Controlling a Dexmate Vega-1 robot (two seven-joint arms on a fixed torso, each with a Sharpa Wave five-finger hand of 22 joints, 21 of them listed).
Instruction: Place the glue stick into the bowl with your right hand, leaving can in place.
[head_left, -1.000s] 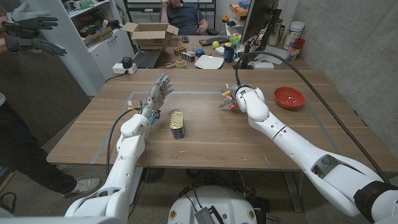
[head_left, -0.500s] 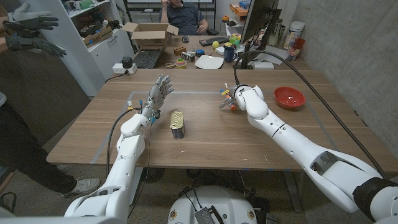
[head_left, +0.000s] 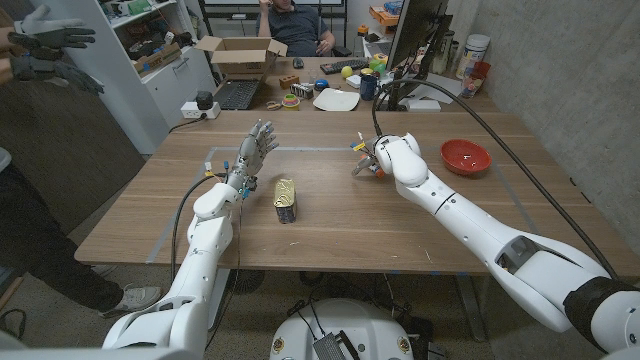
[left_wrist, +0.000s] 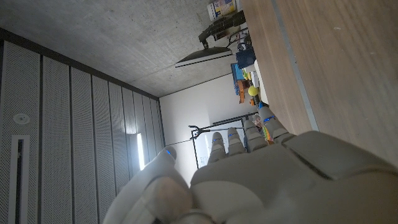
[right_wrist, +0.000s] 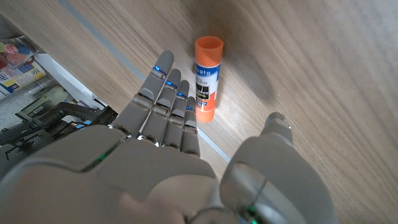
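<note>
The glue stick (right_wrist: 207, 78), white with an orange cap and base, lies on the wooden table just beyond the fingers (right_wrist: 166, 106) of my right hand (right_wrist: 180, 143). That hand hovers over it with fingers extended and thumb apart, holding nothing. In the head view my right hand (head_left: 372, 160) is at the table's middle far part, left of the red bowl (head_left: 466, 156). A gold can (head_left: 285, 198) stands upright at the centre left. Beside the can my left hand (head_left: 255, 145) stands upright, fingers spread and empty.
A second table behind holds a white plate (head_left: 336, 99), a cardboard box (head_left: 240, 55), a laptop (head_left: 237, 94) and a monitor (head_left: 415, 40). One person sits beyond it; another stands at the far left wearing gloves (head_left: 45, 40). Tape lines (head_left: 310, 148) mark the wooden table.
My right hand and wrist have shifted slightly left and farther over the glue stick. The left hand, the can and the bowl have stayed put.
</note>
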